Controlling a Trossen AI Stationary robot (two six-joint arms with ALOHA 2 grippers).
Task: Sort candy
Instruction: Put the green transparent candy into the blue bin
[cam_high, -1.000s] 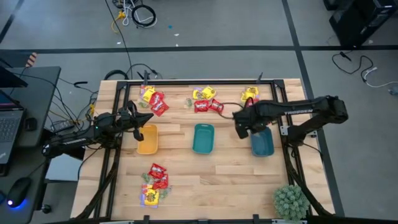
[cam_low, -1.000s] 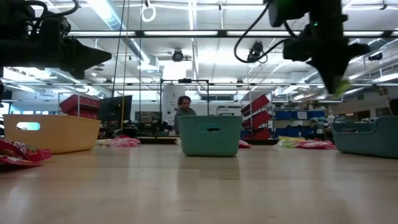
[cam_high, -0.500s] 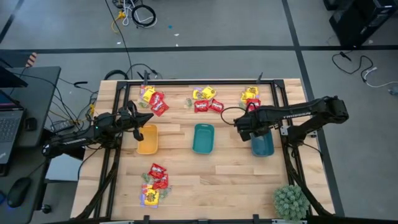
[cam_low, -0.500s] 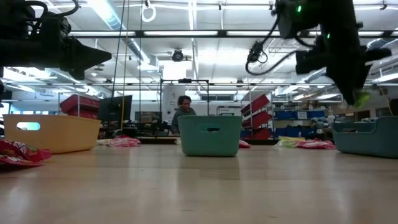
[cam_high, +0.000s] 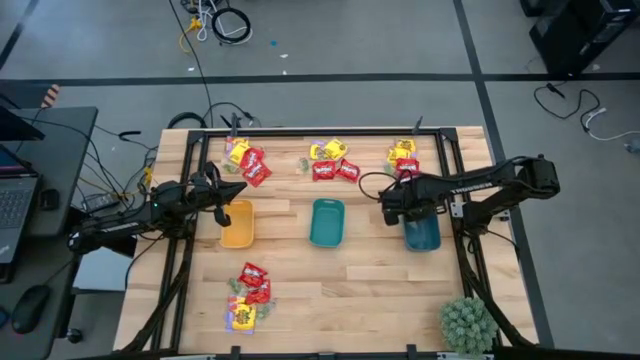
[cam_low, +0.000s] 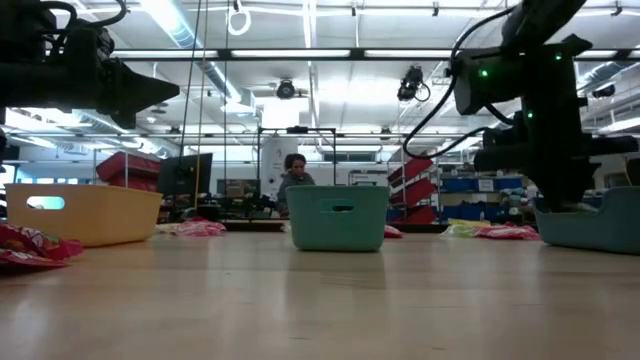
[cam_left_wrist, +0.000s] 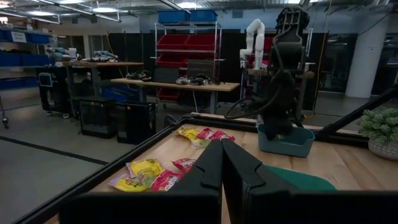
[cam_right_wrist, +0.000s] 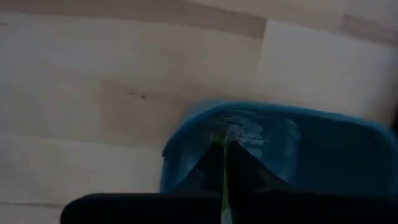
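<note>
The right gripper (cam_right_wrist: 225, 163) has lowered over the blue tray (cam_right_wrist: 323, 155), jaws closed on a green candy (cam_right_wrist: 224, 180). Release seems next. The left gripper (cam_high: 226, 189) waits closed beside the yellow tray (cam_high: 238, 224).

Red, yellow and green candy (cam_high: 248, 160) lies in four scattered piles: three along the table's far edge, one near.

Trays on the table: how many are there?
3, in a row across the table's middle: a yellow-orange tray at left, a teal tray in the centre, a blue tray at right, partly under the right arm.
</note>
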